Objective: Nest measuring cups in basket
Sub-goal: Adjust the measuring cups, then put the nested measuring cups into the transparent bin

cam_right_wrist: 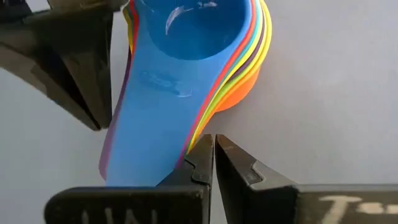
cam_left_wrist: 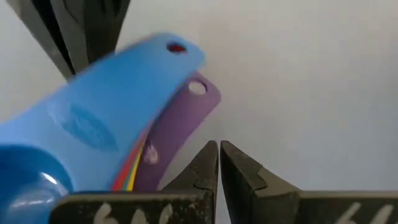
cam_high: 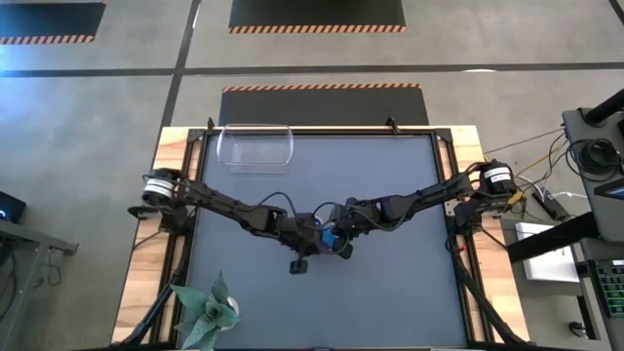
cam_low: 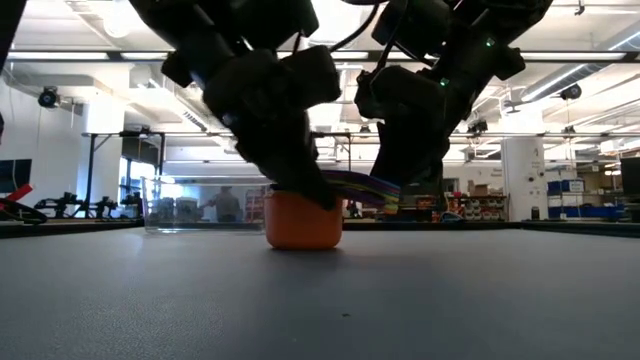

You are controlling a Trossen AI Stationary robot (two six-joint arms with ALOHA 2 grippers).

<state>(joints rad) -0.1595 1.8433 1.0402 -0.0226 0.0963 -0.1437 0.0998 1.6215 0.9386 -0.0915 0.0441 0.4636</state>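
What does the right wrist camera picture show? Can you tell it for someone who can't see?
A stack of nested measuring cups, blue on top and orange at the bottom, sits on the grey table. The right gripper, fingers shut, is beside the stack's handles, and the left gripper's dark fingers are close on the other side.

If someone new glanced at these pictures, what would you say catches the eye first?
Both pincers, left and right, meet at mid-table over a bright stack of nested measuring cups, blue on top and orange at the bottom. The clear basket stands apart at the table's far left corner.
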